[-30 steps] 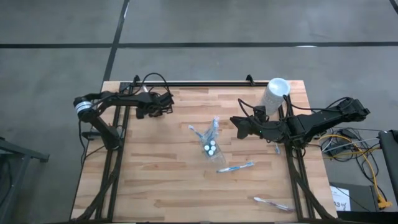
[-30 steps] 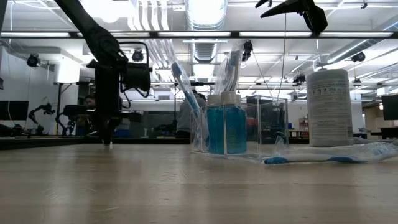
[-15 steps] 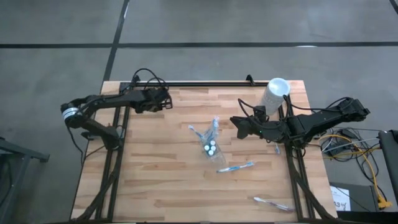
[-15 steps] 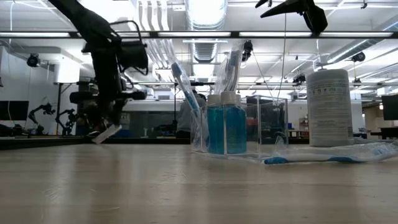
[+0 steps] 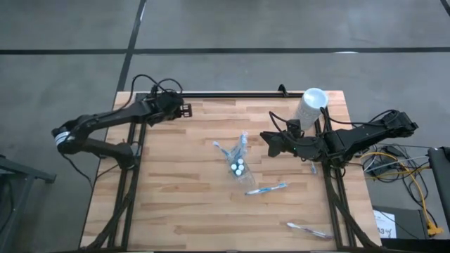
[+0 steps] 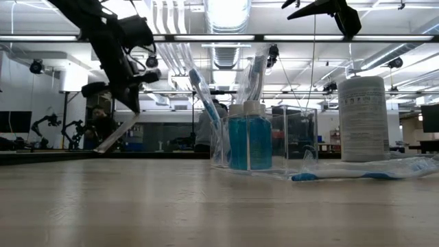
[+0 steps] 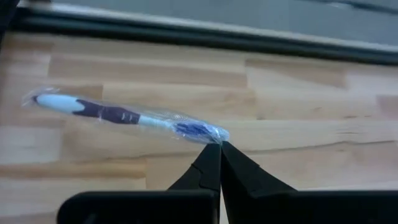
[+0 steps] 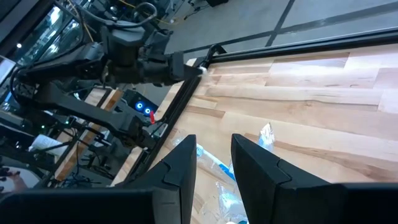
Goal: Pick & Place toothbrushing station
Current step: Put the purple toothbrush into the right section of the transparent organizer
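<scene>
My left arm reaches in from the table's left edge toward the far left part of the top, elbow bent out past the edge. My left gripper (image 7: 219, 148) is raised above the wood, tilted, its two dark fingers (image 7: 205, 168) pressed together at the tips. My right arm stretches in from the right edge toward the middle, high and nearly straight. My right gripper (image 5: 268, 143) hangs high over the table, its fingers (image 8: 176, 171) parted with a plain gap between them.
</scene>
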You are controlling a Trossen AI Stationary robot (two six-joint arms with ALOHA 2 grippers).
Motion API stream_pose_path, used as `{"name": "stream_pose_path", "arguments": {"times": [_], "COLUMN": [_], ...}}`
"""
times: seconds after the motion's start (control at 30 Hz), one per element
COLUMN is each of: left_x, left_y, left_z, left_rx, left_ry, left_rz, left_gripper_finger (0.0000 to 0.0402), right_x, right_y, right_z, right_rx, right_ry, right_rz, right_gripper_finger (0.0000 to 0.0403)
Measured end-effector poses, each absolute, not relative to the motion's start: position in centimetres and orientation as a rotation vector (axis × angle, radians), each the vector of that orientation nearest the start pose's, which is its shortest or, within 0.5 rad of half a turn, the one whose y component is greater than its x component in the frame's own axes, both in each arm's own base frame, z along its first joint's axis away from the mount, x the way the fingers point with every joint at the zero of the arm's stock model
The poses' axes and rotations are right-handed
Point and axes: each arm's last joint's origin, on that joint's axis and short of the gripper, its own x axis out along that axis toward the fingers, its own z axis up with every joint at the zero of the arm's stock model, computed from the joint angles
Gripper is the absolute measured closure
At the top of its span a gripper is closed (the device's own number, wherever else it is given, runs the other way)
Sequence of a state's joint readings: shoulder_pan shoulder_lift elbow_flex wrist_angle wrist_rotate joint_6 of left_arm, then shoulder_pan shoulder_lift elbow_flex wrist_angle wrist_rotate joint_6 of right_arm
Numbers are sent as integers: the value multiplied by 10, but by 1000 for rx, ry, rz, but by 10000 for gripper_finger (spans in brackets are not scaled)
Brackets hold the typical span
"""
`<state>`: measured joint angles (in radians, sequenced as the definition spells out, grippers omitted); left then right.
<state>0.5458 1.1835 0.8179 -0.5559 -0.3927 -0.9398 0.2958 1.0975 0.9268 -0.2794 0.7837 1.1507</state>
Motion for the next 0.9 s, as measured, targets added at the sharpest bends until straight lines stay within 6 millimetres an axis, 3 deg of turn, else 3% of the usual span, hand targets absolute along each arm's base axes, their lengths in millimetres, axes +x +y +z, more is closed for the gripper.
{"name": "stream_pose_path", "arguments": {"times": [0.43,0.9], "left_x": [193,185], "left_y": [118,86], "left_z": [266,323], "left_rx": [-766,-486], "left_ry": [388,65], "left_rz": [1051,772], "left_gripper_finger": [399,400], "right_x": [227,227], "right_y": [48,48], "right_z": [318,318], "right_rx": [879,880], "right_ry": [69,69], "right_rz": [-634,-634], "right_gripper_finger": [305,305]}}
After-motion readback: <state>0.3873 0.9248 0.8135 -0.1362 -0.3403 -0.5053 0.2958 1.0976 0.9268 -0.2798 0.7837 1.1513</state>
